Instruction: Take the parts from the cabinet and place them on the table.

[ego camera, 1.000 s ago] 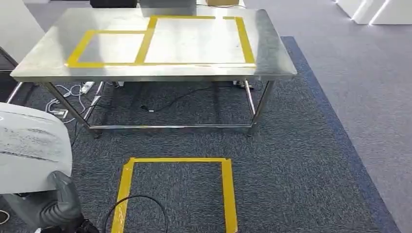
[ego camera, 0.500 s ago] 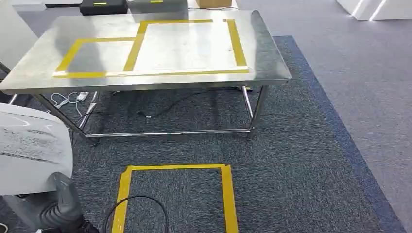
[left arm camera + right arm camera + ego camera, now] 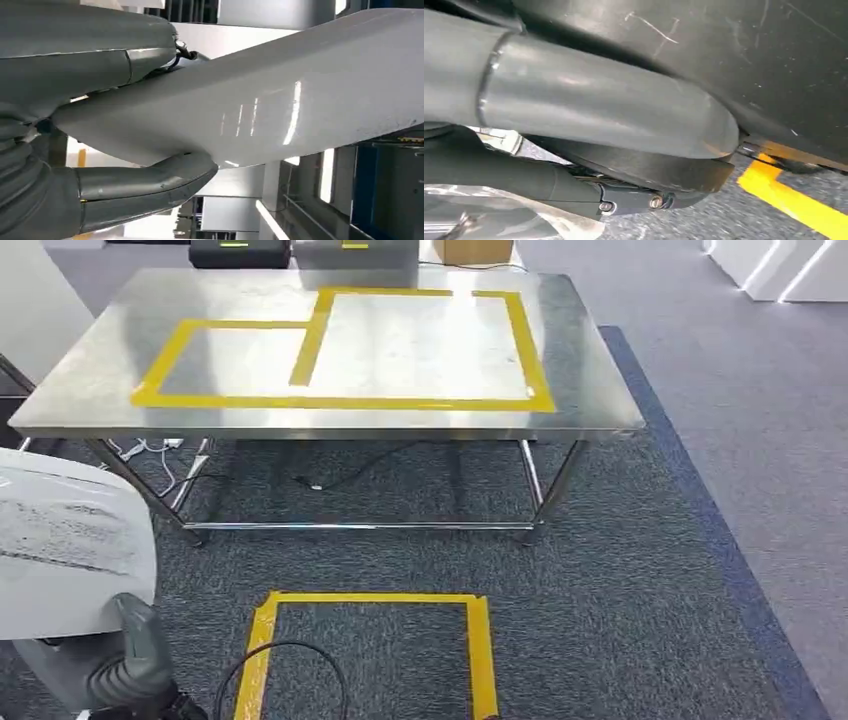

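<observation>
Since half a second ago the whole head view has shifted, so the camera has moved: the steel table [image 3: 90,405] now sits further right and a little lower in the picture, and the things on it and around it keep their places relative to it.

On the table top, yellow tape [image 3: 345,400] marks two adjoining rectangles, the smaller towards the table's left end. Beyond the table's far edge stand a black box [image 3: 240,252], a grey box [image 3: 355,252] and a cardboard box [image 3: 478,250]. The black and grey boxes each carry a small yellow-green label, too small to read. Under the table a black cord [image 3: 330,475] lies on the dark carpet [image 3: 620,570].

On the carpet in front of the table, well apart from its legs, a taped yellow square [image 3: 372,597] is laid out, with a black cable loop [image 3: 290,650] crossing its left side.

The left hand [image 3: 135,665] grips the white part [image 3: 65,540] low at the left, well short of the table. In the left wrist view the thumb and fingers clamp its glossy curved panel from both sides. Fine dark scuffs run across the panel, with no legible writing.

The right hand [image 3: 589,115] has its thumb pressed along a dark part [image 3: 724,45], scratched on its surface, with an edge of it caught between thumb and fingers. Floor tape [image 3: 794,200] shows beneath.
</observation>
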Action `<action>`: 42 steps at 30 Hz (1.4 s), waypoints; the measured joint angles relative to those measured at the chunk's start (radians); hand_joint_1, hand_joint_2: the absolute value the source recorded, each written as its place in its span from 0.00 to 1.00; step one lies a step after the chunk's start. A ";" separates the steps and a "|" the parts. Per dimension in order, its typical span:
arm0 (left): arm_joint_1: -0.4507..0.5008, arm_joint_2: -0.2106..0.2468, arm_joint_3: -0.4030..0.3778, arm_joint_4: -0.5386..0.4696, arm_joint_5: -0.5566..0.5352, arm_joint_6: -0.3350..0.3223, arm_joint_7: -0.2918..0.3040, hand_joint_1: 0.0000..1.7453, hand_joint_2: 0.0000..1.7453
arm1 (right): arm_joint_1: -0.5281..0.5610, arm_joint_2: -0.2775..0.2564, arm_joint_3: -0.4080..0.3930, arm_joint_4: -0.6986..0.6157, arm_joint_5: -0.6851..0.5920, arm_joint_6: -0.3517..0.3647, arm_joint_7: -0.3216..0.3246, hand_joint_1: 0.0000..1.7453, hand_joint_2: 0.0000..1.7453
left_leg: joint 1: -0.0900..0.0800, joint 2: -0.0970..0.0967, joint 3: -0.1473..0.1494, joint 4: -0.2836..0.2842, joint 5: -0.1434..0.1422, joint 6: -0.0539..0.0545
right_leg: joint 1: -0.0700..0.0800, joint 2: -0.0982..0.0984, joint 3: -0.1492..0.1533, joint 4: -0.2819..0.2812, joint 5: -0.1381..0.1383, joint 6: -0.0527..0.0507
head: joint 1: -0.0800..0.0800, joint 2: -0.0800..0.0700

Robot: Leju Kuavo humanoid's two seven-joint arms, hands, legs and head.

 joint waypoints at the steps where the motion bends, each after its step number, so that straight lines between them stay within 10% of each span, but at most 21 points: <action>1: 0.000 0.000 0.000 0.000 0.000 0.000 0.000 1.00 1.00 | 0.000 0.000 0.000 0.000 0.000 0.000 0.000 0.00 0.00 | -0.003 0.000 0.017 -0.001 -0.012 0.000 | 0.004 0.000 0.021 -0.087 0.074 -0.011 | 0.000 0.000; 2: -0.001 0.000 0.000 0.000 -0.001 0.000 0.000 1.00 1.00 | 0.003 0.000 0.000 0.001 0.000 0.001 0.001 0.00 0.00 | -0.002 0.000 0.023 -0.003 -0.020 -0.001 | 0.008 0.003 0.033 -0.118 0.130 -0.023 | -0.002 0.000; 3: 0.000 0.001 0.000 0.001 -0.003 0.000 0.000 1.00 1.00 | 0.002 -0.001 0.000 0.002 0.000 0.001 0.002 0.00 0.00 | -0.002 -0.004 0.032 -0.002 -0.027 -0.009 | 0.012 0.002 0.015 -0.109 0.056 -0.025 | -0.011 0.000; 8: -0.004 0.002 -0.002 0.001 -0.005 0.002 0.000 1.00 1.00 | 0.000 0.000 -0.002 0.003 0.002 0.007 0.006 0.00 0.00 | -0.005 0.001 0.045 0.062 -0.043 -0.038 | -0.001 0.000 0.087 -0.152 0.093 -0.050 | -0.007 0.000; 13: -0.007 0.005 -0.002 0.000 -0.005 0.002 0.000 1.00 1.00 | 0.006 0.000 -0.004 0.003 0.002 0.007 0.008 0.00 0.00 | 0.020 0.003 -0.119 0.259 -0.144 -0.069 | -0.009 0.003 0.127 -0.153 0.064 -0.047 | -0.018 0.000; 17: -0.006 0.007 -0.002 0.001 -0.005 0.000 0.000 1.00 1.00 | 0.013 -0.001 -0.005 0.002 0.006 0.007 0.017 0.00 0.00 | 0.037 0.015 -0.079 0.034 0.064 -0.090 | -0.021 0.005 0.158 -0.155 0.021 -0.021 | -0.019 0.000; 18: -0.007 0.008 -0.002 0.003 -0.004 0.000 0.000 1.00 1.00 | 0.012 -0.004 -0.005 0.001 0.008 0.007 0.019 0.00 0.00 | 0.027 0.019 -0.097 0.038 0.025 -0.083 | -0.020 0.008 0.186 -0.154 0.015 -0.013 | -0.025 0.000; 19: -0.007 0.008 -0.003 0.003 -0.003 0.000 0.000 1.00 1.00 | 0.011 -0.004 -0.005 0.000 0.009 0.007 0.019 0.00 0.00 | 0.025 0.017 -0.091 0.032 0.043 -0.060 | -0.015 0.006 0.182 -0.162 0.009 -0.006 | -0.032 0.000; 22: -0.008 0.005 -0.008 0.003 -0.004 0.000 0.000 1.00 1.00 | 0.010 -0.004 -0.005 0.000 0.009 0.007 0.022 0.00 0.00 | 0.030 0.010 -0.077 0.024 0.043 -0.038 | -0.015 0.003 0.189 -0.158 0.019 0.007 | -0.020 0.000; 24: -0.010 0.003 -0.010 0.003 -0.005 0.000 0.000 1.00 1.00 | 0.009 -0.004 -0.005 0.000 0.009 0.007 0.020 0.00 0.00 | 0.030 0.012 -0.063 0.015 0.034 -0.025 | -0.014 0.004 0.117 -0.043 0.023 0.011 | -0.013 0.000; 28: -0.009 0.003 -0.010 0.003 -0.004 0.000 0.000 1.00 1.00 | -0.002 -0.004 -0.005 0.000 0.008 0.008 0.016 0.00 0.00 | 0.022 0.010 -0.036 0.014 0.006 -0.011 | -0.007 0.004 -0.053 0.166 -0.077 0.007 | -0.009 0.000; 30: -0.009 0.002 -0.010 0.003 -0.004 0.000 0.000 1.00 1.00 | -0.003 -0.004 -0.005 0.000 0.008 0.009 0.017 0.00 0.00 | 0.018 0.005 -0.006 0.014 -0.013 -0.012 | -0.003 0.004 -0.047 0.082 -0.015 -0.004 | -0.007 0.000; 32: -0.009 0.002 -0.011 0.003 -0.004 0.000 0.000 1.00 1.00 | -0.001 -0.004 -0.005 0.000 0.008 0.010 0.017 0.00 0.00 | 0.015 0.005 0.017 0.012 -0.034 -0.015 | 0.004 0.003 -0.011 -0.077 0.119 -0.024 | -0.007 0.000; 34: -0.009 0.002 -0.011 0.005 -0.005 0.001 0.000 1.00 1.00 | 0.000 -0.004 -0.006 0.001 0.008 0.012 0.018 0.00 0.00 | 0.011 0.001 0.024 0.013 -0.051 -0.027 | 0.010 0.005 -0.010 -0.101 0.061 -0.029 | -0.006 0.000; 38: -0.010 0.000 -0.012 0.005 -0.003 0.003 0.000 1.00 1.00 | 0.002 -0.002 -0.006 0.002 0.006 0.013 0.021 0.00 0.00 | 0.011 0.004 0.045 0.052 -0.044 -0.046 | 0.001 0.004 0.056 -0.133 0.106 -0.042 | -0.004 0.000; 40: -0.012 0.001 -0.012 0.005 -0.004 0.004 0.000 1.00 1.00 | 0.005 -0.002 -0.006 0.002 0.006 0.013 0.023 0.00 0.00 | 0.013 0.005 -0.020 0.163 -0.048 -0.059 | -0.002 0.002 0.075 -0.139 0.095 -0.050 | -0.015 0.000; 42: -0.010 0.003 -0.012 0.005 -0.003 0.006 0.000 1.00 1.00 | 0.006 -0.002 -0.006 0.002 0.006 0.013 0.023 0.00 0.00 | 0.017 0.005 -0.103 0.262 -0.124 -0.069 | -0.002 0.004 0.089 -0.139 0.078 -0.050 | -0.016 0.000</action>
